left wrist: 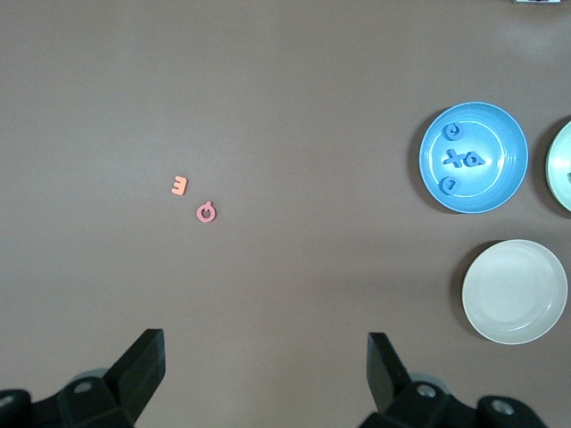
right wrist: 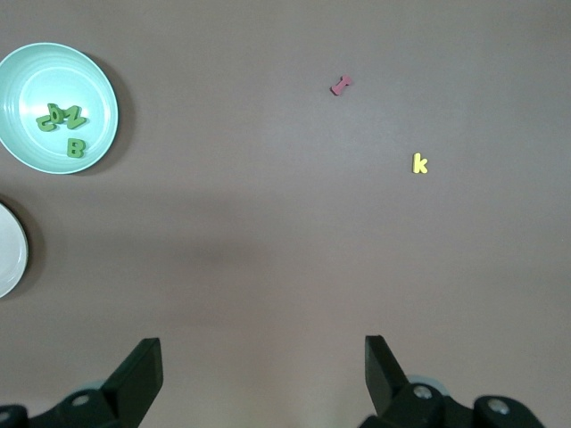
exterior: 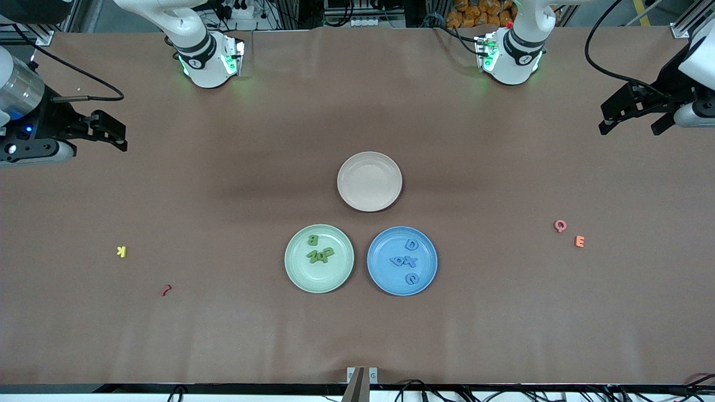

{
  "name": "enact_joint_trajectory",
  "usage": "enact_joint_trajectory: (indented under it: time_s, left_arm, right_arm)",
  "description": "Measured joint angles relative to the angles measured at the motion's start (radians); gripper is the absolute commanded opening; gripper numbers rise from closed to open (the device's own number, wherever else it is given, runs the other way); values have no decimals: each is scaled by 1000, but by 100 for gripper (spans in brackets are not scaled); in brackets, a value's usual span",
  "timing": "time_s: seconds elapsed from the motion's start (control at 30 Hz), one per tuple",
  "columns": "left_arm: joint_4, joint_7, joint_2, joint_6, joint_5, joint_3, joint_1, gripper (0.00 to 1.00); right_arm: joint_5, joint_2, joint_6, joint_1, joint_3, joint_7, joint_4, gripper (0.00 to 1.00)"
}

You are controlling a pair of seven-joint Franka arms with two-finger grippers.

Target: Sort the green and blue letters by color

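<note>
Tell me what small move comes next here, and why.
Probably none but holding still: the green letters lie in the green plate, the blue letters in the blue plate. The left gripper and right gripper wait at the table's ends, jaws open.

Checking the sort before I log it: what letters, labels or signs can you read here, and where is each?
"B": green plate; three more green letters piled there, unreadable.
"D", "X", "G": blue plate; a fourth beside the X, maybe "b".
"Q", pink, on the table.
"E", orange, beside it.
"K", yellow, on the table.
Red piece: unreadable.
No labels or brands.
</note>
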Motion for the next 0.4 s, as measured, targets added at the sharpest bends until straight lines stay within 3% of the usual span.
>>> enact_joint_trajectory:
  time_s: [0.4]
  left_arm:
    - [3, 18, 5, -1, 1, 0, 0, 100]
  right_arm:
    - [0, 0, 0, 0, 0, 0, 0, 100]
